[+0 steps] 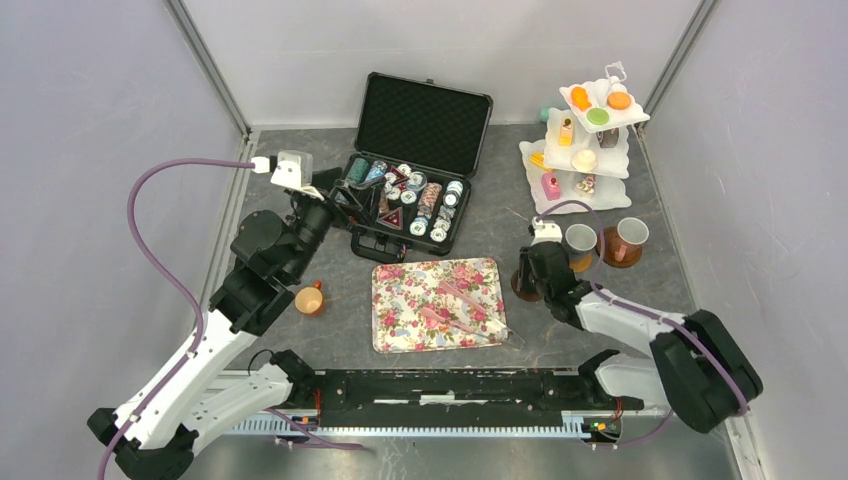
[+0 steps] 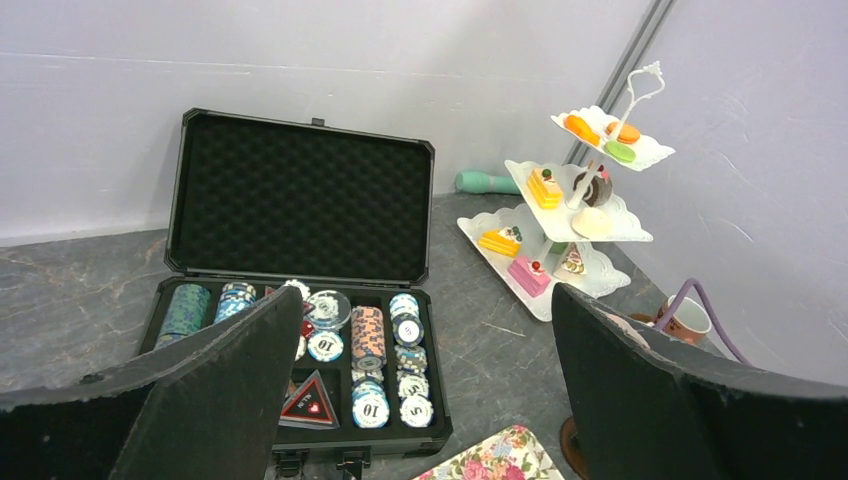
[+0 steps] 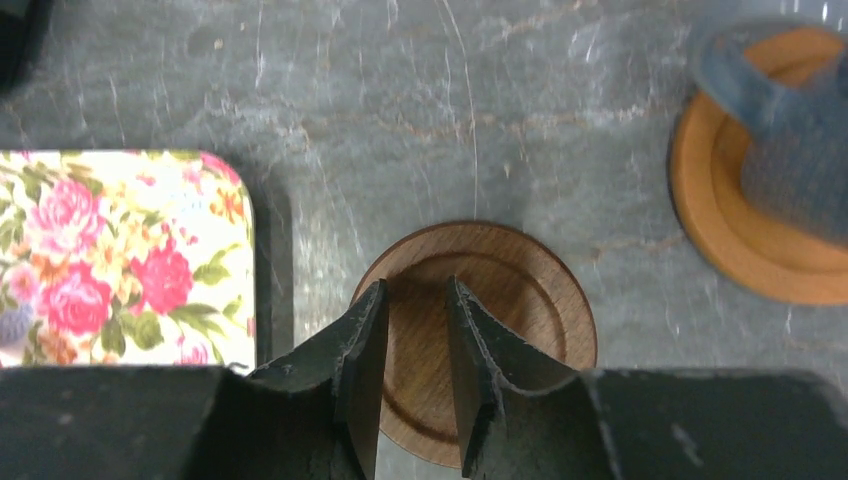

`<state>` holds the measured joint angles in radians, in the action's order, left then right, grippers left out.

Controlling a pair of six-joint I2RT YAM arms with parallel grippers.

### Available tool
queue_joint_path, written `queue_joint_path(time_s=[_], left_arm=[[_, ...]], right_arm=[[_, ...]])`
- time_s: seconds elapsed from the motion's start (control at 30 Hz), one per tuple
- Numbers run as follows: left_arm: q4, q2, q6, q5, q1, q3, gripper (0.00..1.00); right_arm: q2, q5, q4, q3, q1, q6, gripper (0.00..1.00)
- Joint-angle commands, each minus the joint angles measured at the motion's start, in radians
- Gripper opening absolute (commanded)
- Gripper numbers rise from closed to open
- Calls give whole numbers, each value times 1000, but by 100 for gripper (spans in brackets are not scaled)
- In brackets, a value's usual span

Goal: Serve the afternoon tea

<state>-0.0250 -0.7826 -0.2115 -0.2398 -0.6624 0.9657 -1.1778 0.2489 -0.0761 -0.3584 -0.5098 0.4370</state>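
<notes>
A white three-tier stand (image 1: 588, 150) at the back right holds the small toy cakes and macarons (image 1: 598, 116); it also shows in the left wrist view (image 2: 580, 215). An orange-brown mug (image 1: 310, 298) stands on the table left of the floral tray (image 1: 437, 303). A grey mug (image 1: 580, 241) and a pinkish-brown mug (image 1: 626, 239) stand on coasters at the right. My right gripper (image 1: 528, 278) hovers over an empty dark wooden coaster (image 3: 520, 300), its jaws (image 3: 415, 290) narrowly apart and holding nothing. My left gripper (image 1: 345, 195) is wide open and empty (image 2: 425, 300) over the poker case.
An open black case (image 1: 415, 190) of striped poker chips (image 2: 368, 335) lies at the back centre. Pink tongs (image 1: 450, 300) lie on the floral tray. A teal object (image 2: 485, 182) lies by the back wall. Metal frame posts and grey walls enclose the table.
</notes>
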Motion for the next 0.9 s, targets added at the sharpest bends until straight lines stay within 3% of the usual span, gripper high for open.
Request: queue_joint_path(time_s=[0.0,0.23,0.63,0.87], left_arm=[[20,6,10,-39,3,15,100],[20,3,19,-52,3,13,100],[20,13,30,-66,3,12,100],[20,39,31,-68,3,12,100]], right_arm=[[-117,71,-110,-47,-2,-56,34],[-258,140,-151,-133,-1,-138,34],[-324,153,-149,-256,1,-230,35],[-185,49,-47,-353,-13,-233,52]])
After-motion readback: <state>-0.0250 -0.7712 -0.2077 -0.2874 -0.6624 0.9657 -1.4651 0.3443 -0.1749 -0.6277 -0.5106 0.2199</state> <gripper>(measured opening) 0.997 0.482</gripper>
